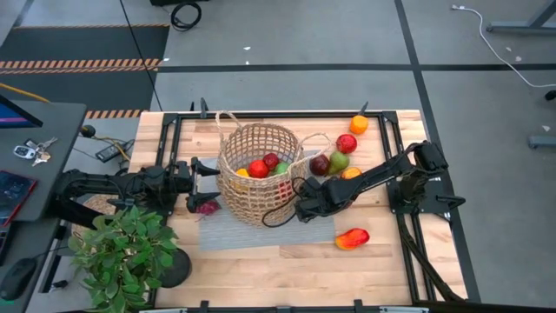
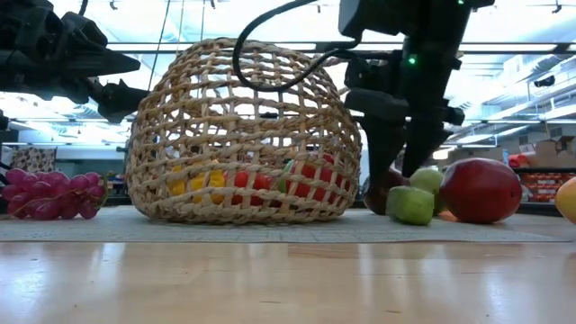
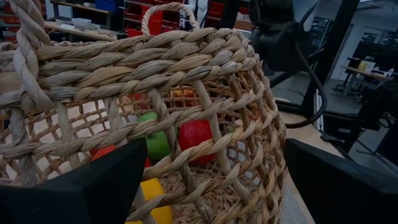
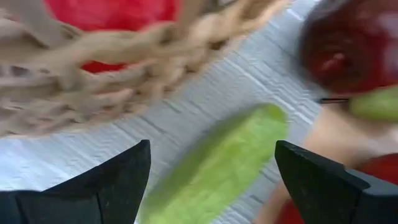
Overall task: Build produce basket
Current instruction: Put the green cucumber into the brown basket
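Observation:
The tan wicker basket [image 1: 258, 169] stands upright on a grey mat [image 1: 261, 233], with red, green and yellow produce inside [image 3: 196, 134]. My left gripper [image 1: 204, 178] is open beside the basket's left wall [image 3: 186, 68]; I cannot tell whether it touches the wall. My right gripper [image 1: 304, 207] is open, low at the basket's right side. Its fingers stand on either side of a green cucumber [image 4: 217, 168], which lies on the mat and also shows in the low view [image 2: 411, 205]. A dark-red piece [image 1: 320, 163] and a green pear [image 1: 338, 161] lie just beyond it.
Purple grapes [image 1: 206, 206] lie left of the basket. A red apple [image 1: 347, 143], two orange pieces [image 1: 359, 124] [image 1: 351, 173] and a red-orange pepper [image 1: 352, 238] lie on the right. A potted plant [image 1: 126, 252] stands at the near left corner.

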Motion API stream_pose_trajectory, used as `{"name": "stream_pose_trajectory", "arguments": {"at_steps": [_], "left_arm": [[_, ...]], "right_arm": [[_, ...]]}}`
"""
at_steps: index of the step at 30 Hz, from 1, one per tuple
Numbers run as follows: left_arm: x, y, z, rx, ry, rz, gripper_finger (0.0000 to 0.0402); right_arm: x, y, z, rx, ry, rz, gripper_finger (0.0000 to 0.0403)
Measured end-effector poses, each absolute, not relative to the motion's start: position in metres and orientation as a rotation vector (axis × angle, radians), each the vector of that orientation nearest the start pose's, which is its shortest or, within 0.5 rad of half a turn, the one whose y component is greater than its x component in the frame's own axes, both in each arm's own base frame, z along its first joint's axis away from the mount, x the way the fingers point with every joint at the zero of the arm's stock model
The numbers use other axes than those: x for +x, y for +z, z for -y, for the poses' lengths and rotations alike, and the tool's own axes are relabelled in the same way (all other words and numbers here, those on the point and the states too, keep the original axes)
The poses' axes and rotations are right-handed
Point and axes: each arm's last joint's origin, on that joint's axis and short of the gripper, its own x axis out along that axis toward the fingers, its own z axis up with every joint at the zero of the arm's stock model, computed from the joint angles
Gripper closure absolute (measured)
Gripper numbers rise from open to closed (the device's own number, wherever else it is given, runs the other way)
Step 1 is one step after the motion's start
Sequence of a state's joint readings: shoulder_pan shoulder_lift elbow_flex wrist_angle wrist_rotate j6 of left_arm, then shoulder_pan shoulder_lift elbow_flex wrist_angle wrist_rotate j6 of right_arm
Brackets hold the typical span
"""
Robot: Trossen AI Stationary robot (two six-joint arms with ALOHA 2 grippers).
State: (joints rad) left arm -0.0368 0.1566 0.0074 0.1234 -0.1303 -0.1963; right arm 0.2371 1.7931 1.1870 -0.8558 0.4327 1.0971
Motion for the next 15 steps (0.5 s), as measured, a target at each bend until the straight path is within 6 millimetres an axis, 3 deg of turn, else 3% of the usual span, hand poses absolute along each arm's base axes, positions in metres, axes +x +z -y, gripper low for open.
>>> {"name": "stream_pose_trajectory", "arguments": {"at_steps": [9, 15], "left_arm": [[0.107, 0.165, 0.000, -0.194, 0.096, -0.016, 0.0015], [0.107, 0.165, 0.000, -0.194, 0.096, -0.016, 0.0015]], "right_arm": [[0.305, 0.162, -0.068, 0.496, -0.982, -1.020, 0.0055], [0.300, 0.148, -0.077, 0.569, -0.962, -0.986, 0.0055]]}}
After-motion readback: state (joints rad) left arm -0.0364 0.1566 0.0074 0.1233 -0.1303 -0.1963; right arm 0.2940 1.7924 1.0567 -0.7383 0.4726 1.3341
